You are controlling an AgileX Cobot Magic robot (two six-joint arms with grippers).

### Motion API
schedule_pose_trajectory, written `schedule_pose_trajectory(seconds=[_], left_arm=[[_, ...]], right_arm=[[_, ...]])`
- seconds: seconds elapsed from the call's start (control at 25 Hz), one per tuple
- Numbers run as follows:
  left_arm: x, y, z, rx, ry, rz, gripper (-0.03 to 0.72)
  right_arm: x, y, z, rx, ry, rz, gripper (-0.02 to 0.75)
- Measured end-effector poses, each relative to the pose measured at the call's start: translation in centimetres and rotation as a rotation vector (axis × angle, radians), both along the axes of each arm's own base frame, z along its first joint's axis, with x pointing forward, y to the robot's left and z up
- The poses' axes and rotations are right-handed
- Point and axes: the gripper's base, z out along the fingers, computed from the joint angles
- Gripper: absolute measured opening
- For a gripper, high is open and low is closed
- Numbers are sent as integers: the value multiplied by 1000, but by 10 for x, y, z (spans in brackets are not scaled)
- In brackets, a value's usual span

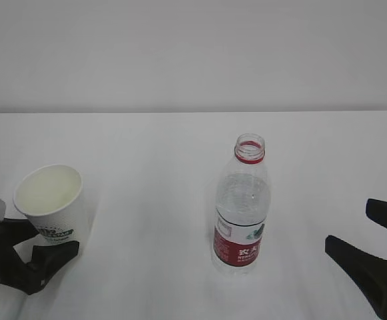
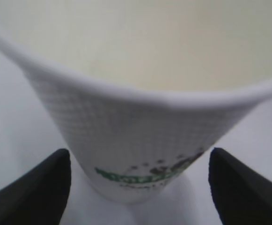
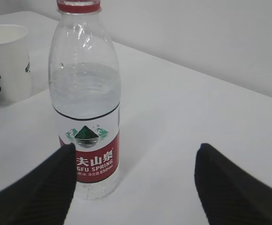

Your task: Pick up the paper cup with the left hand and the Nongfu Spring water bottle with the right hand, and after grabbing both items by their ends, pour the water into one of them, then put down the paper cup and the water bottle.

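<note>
the left hand (image 2: 138, 187) stands apart around the paper cup (image 1: 52, 203) base, ungripped; the right hand (image 3: 135, 187) waits apart near the nongfu spring water bottle (image 1: 242, 207), ready to grasp.

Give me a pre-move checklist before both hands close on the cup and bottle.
1. Paper cup upright on the table: ok.
2. Left hand open, fingers either side of the cup's base, gaps showing: ok.
3. Nongfu Spring water bottle upright, uncapped, mouth open: ok.
4. Right hand open: ok. Centred on the bottle: not ok; the bottle sits by one finger, not between the two.
5. Water in the bottle, about up to the shoulder: ok.
6. Cup empty: cannot tell.
</note>
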Motion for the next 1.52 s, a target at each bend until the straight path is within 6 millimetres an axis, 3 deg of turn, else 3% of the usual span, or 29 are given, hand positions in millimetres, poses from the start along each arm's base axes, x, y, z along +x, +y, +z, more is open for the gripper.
schedule_pose_trajectory(seconds=[0.6,0.96,1.52], left_arm=[[31,-4,7,-35,-82,-7,685],[28,-8,7,-39,-79,-71,566],[16,-8,16,-41,-88,-83,558]], right_arm=[[1,-1,0,8,1,-12,590],[1,-1,0,10,1,-15,590],[1,-1,1,16,1,-25,590]])
